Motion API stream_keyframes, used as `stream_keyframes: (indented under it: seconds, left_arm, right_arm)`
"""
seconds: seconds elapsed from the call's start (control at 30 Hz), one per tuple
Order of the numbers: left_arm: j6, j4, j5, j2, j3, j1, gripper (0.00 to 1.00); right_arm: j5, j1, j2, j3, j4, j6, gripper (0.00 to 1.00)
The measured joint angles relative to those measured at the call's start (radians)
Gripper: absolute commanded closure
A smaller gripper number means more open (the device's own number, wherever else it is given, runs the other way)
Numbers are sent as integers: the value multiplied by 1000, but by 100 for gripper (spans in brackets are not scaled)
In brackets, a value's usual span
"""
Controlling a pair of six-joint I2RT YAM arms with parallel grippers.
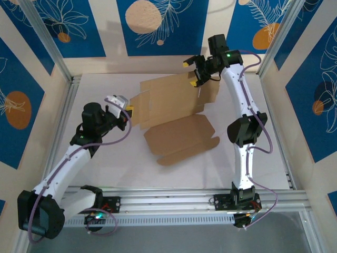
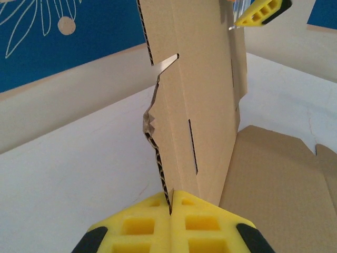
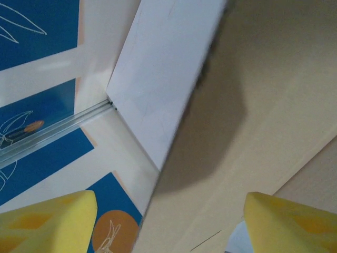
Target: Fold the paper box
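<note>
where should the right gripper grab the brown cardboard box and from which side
Probably the far right end of the raised panel of the plain brown cardboard paper box, opposite the end the left gripper is shut on. The panel stands on edge, thin and free there, so the open right gripper could come from above, one finger on either face.

Bright, even light from above; soft shadows under box (image 1: 181, 138) on bench (image 1: 131, 168). Right wrist view soft, close pads (image 3: 47, 221) blurred, dark shadow across box.
</note>
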Motion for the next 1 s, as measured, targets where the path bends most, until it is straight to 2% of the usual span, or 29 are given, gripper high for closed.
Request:
stream_keyframes:
  seconds: [0.13,0.27,0.47,0.6,0.73,0.77,1.0]
  left_arm:
    - [12,20,0,-3,-9,-2,100]
    - [21,27,-1,-6,-23,-2,100]
    - [20,29,-2,-6,-45,-2,100]
    - [16,36,-3,-6,-53,-2,100]
    - [11,35,-22,-6,-58,-2,59]
    - [0,37,-30,-6,-59,-3,53]
    - [-76,38,-110,-55,-57,-4,41]
  right_arm:
    - [-34,7,2,-63,53,7,41]
    - [-60,19,2,-130,126,-4,63]
    - [-75,23,-120,-400,339,-31,90]
    - [-87,22,-177,-518,452,-31,95]
    - [-114,20,-230,-676,628,-24,94]
    - [-122,20,-242,-714,669,-20,94]
    - [-122,37,-286,-902,892,12,94]
